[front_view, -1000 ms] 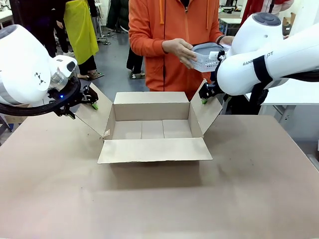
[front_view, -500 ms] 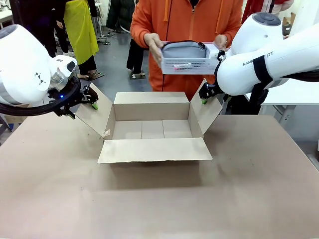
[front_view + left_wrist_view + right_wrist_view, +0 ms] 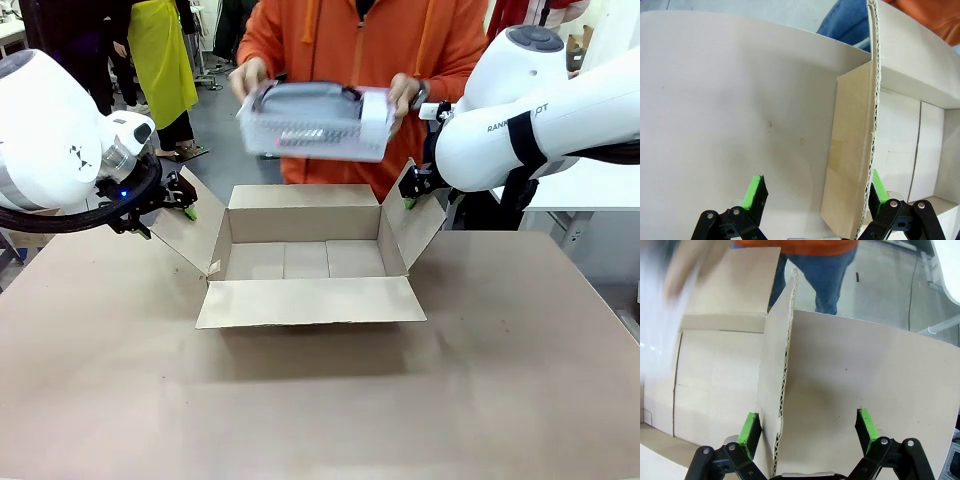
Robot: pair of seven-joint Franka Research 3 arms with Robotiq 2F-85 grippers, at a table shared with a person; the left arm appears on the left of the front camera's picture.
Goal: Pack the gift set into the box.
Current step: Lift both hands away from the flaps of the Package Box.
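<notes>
front view: grey pouch (image 3: 300, 97) in basket (image 3: 312, 137) above box (image 3: 310, 301)

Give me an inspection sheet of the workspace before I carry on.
Surface: brown table, box at its middle.
Job's things: box open, flaps out, nothing inside; grey pouch in a white basket, held above the box by the person's hands; other contents blurred.
Clutter: nothing seen.
Grippers: left gripper open, straddling the left flap; right gripper open, straddling the right flap.
Cables: black cable looped at the left wrist.
Surroundings: person in orange opposite; yellow apron behind.
</notes>
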